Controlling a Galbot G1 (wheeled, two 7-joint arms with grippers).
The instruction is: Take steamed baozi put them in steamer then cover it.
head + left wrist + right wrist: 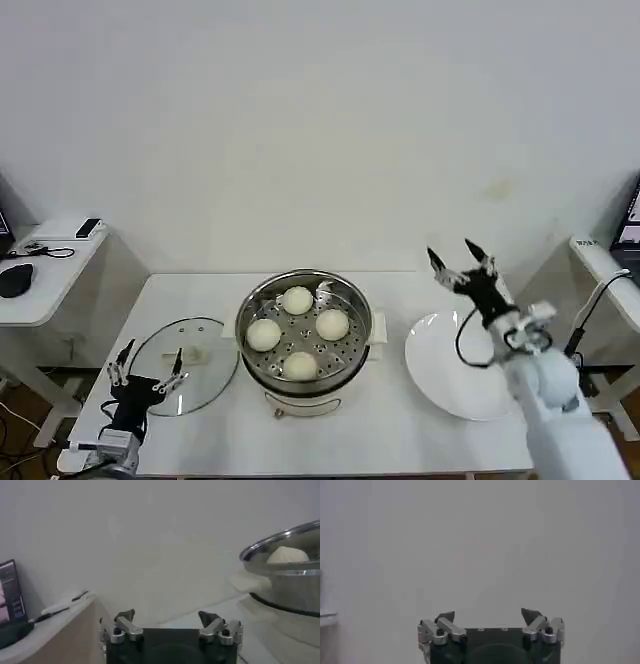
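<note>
While four steamed baozi [298,331] fill the steamer [303,335], both hands spread: left hand [148,365] over cover [186,363], right hand [459,264] above plate [440,375].

text: none legible | labels: none | brands: none | numbers: none

Lab, white table [400,420], side desks (mouse [14,281])

The right gripper [490,615] faces a plain pale wall [480,540], fingers [445,616] spread apart, holding nothing.
</note>
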